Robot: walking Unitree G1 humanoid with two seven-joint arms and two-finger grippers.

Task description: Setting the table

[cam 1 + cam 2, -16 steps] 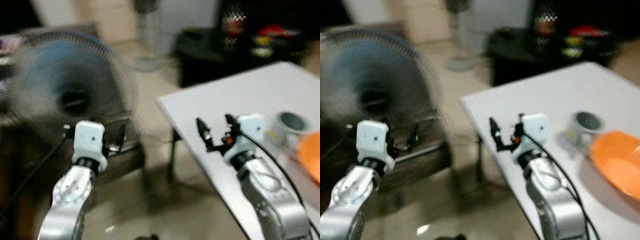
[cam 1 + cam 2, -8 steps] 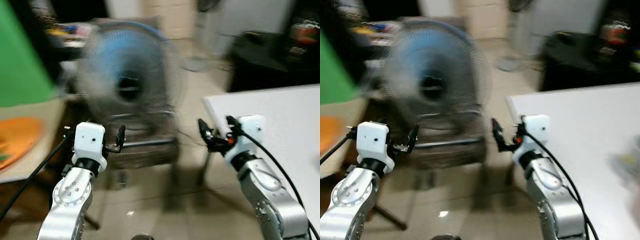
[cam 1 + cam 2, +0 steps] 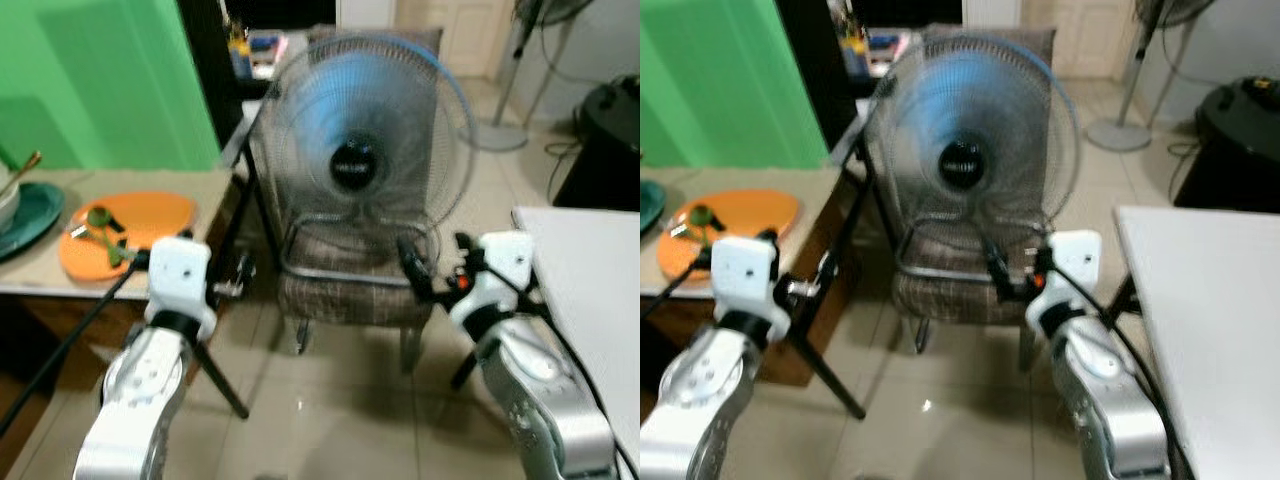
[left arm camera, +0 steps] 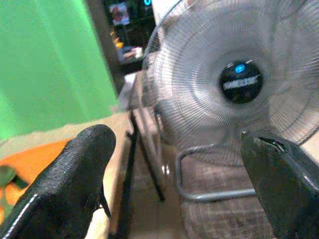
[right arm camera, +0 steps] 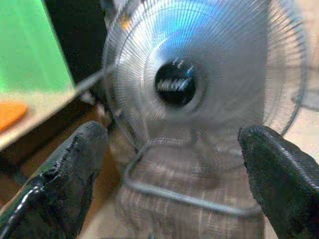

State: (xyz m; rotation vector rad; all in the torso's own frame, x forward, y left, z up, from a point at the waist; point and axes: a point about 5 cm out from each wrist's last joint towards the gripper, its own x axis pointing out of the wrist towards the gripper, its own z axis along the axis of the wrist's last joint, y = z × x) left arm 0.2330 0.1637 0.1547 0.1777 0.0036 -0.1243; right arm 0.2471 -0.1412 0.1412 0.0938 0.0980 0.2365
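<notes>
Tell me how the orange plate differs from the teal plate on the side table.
The orange plate is orange and lies wholly in view; the teal plate is dark teal and cut off by the picture's edge. The orange plate carries something small and green; the teal plate carries a pale bowl. Both rest on the same tabletop.

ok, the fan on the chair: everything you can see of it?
The fan is a round table fan with a silvery wire cage, pale blue blades blurred behind the grille, and a black hub with a small blue mark in the left wrist view. It stands upright, facing the robot, its base resting on the seat of a brown plaid cushioned chair with a metal frame. Neither claw touches it.
</notes>
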